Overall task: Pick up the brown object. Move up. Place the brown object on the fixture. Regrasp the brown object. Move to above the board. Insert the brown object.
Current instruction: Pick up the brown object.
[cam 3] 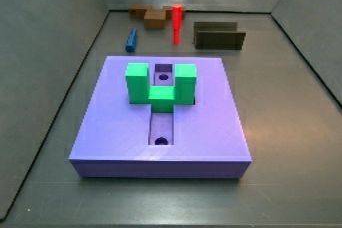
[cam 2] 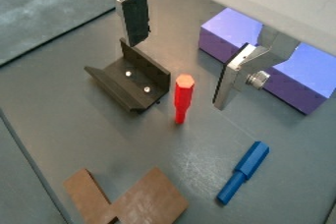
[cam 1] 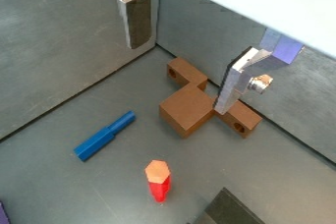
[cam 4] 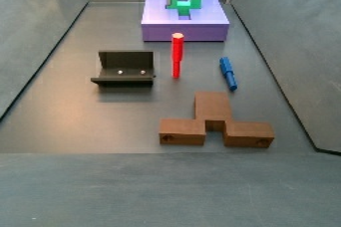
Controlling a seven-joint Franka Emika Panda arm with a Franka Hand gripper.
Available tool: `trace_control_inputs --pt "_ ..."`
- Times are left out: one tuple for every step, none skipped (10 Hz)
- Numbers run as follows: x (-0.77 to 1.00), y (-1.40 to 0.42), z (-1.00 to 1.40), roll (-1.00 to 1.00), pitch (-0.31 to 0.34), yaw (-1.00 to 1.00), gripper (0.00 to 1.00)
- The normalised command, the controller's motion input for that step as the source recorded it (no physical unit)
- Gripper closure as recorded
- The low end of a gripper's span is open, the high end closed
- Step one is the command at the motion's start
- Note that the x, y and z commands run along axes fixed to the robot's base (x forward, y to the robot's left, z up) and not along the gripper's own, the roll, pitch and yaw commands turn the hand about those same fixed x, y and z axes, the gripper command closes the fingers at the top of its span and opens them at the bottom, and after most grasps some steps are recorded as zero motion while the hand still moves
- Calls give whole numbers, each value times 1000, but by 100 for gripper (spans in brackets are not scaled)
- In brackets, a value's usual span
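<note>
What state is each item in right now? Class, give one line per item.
Gripper: open, empty, above the floor.
Brown object: lying flat on the floor, ungrasped.
Red peg: standing upright beside the fixture.
Blue peg: lying flat.
Fixture: empty.
Board: slot unfilled, green block on top.
</note>
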Motion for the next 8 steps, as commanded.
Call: trace_control_inputs --pt "0 454 -957 -64 -19 -271 0" --pt "0 497 -1000 -34 -27 -260 0" --pt "0 463 -1000 -1 -31 -246 0" --pt "0 357 -1000 -31 -30 -203 0" --pt "97 100 -989 -60 -59 -77 0" --pt "0 0 -1000 0 -77 -43 0" --pt "-14 0 -1000 0 -70 -86 0" --pt "-89 49 -1000 0 -73 -77 0"
